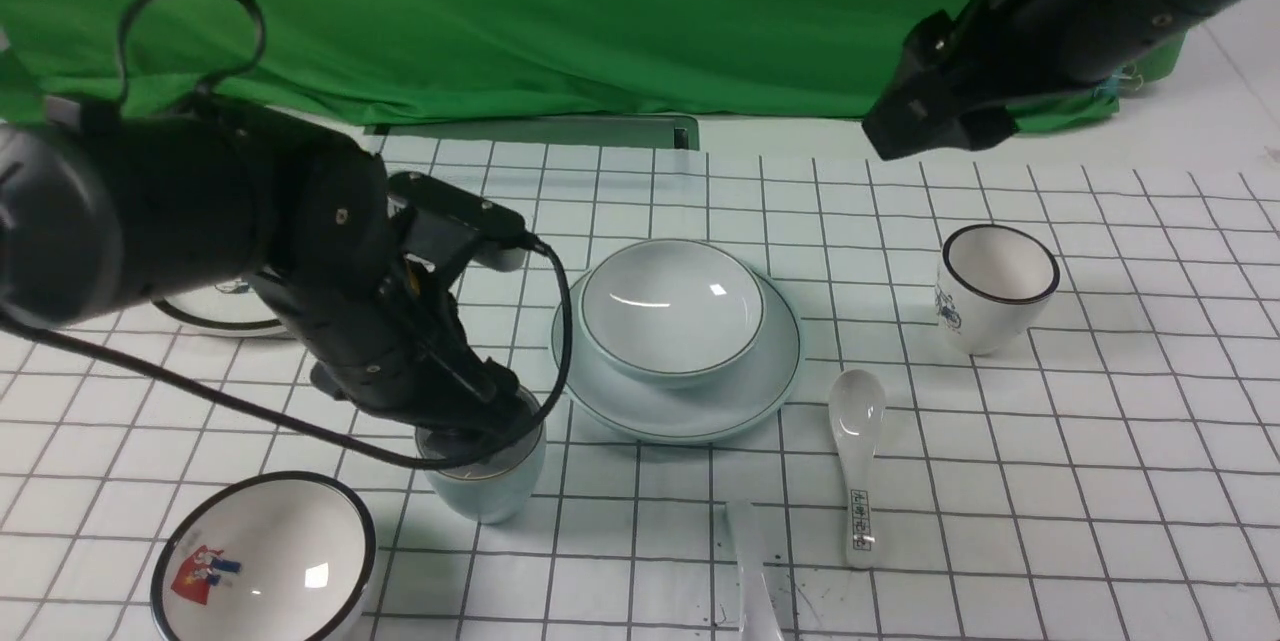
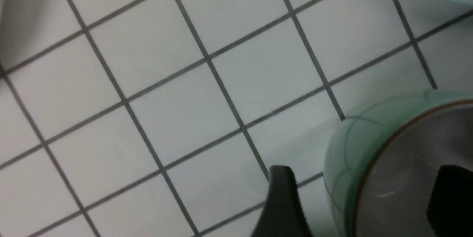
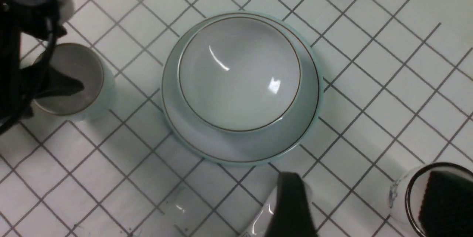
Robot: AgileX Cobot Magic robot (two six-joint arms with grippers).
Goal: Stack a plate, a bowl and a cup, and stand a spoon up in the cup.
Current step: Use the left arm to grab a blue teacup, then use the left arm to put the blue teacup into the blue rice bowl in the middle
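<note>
Two dishes are stacked in the middle of the white squared table (image 1: pixel 1100 481). The plain pale blue-green shallow bowl (image 1: pixel 670 306), greyish-white inside with a thin dark rim line, sits on the plain pale blue-green round plate (image 1: pixel 690 411). To the left, and nearer the robot, the small pale blue-green cup (image 1: pixel 490 486) with no handle stands upright on the table, apart from the plate. The left gripper (image 2: pixel 367 172) is spread wide over its rim. One black finger (image 2: pixel 452 200) is inside the cup and the other is outside, clear of the wall. The plain whitish soup spoon (image 1: pixel 750 561) lies flat by the front edge and is hard to see. The right gripper (image 3: pixel 366 181) hangs high, spread wide. A white spoon with black marks (image 1: pixel 860 461), a white black-rimmed cup (image 1: pixel 995 286) and a black-rimmed bowl with a red-and-blue picture (image 1: pixel 265 561) lie around.
</note>
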